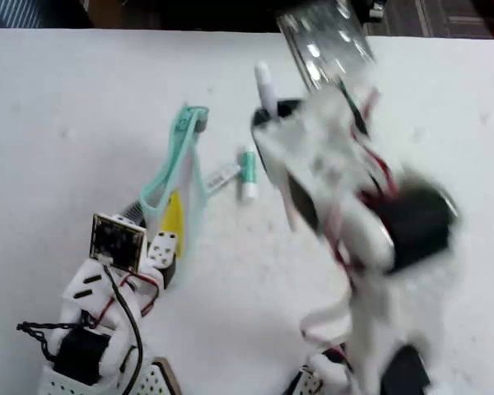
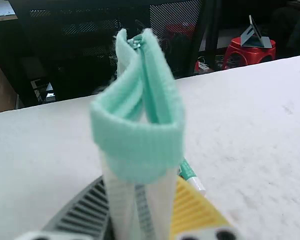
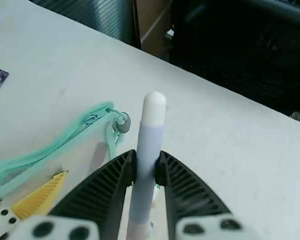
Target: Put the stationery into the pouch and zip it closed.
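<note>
Partway through loading; not zipped.
Holds pouch (image 1: 177,164) upright, mouth open, in clamped left tool (image 1: 160,216); leaves green marker (image 1: 249,173) on worktop (image 1: 66,123) just beside; grips pen (image 3: 152,120) in right tool (image 3: 145,170), closed on barrel; needs both inserted, then zipping.

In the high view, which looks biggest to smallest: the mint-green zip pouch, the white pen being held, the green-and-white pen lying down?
Biggest: the mint-green zip pouch.
Then the white pen and the green-and-white pen look alike; the right gripper hides part of the white one, raised nearer the camera.
</note>
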